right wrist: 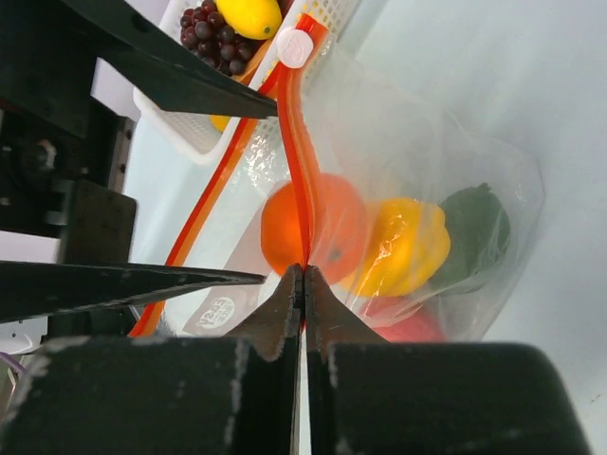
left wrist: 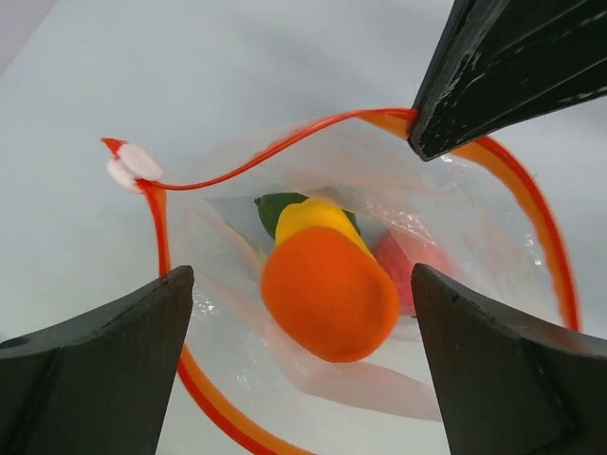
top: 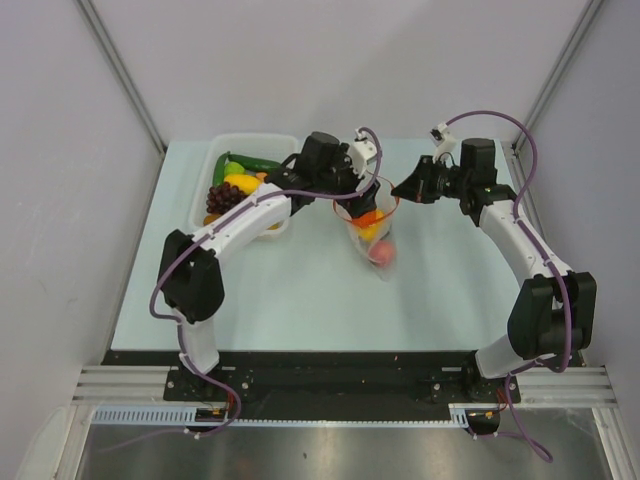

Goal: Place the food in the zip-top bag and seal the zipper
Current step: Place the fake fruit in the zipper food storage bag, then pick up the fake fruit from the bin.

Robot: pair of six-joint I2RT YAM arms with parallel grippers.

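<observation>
Right wrist view: right pincer (right wrist: 303, 272) clamps the zipper (right wrist: 299, 190).

zip-top bag (top: 372, 235): clear, mouth open | zipper (left wrist: 159, 237): unsealed | food (left wrist: 327, 294): orange, yellow, green, red inside

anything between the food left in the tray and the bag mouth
Nothing visible blocks it. The right gripper pinches the zipper, holding the mouth of the zip-top bag open; only the open left gripper hangs above it.

Robot lab test cell, plain pale enclosure walls (top: 330, 60), metal corner struts (top: 120, 70), pale blue tabletop (top: 300, 300), left arm (top: 240, 225) and right arm (top: 520, 240) bolted to a black base plate (top: 340, 378), aluminium rail (top: 340, 422), purple cables (top: 500, 118).
</observation>
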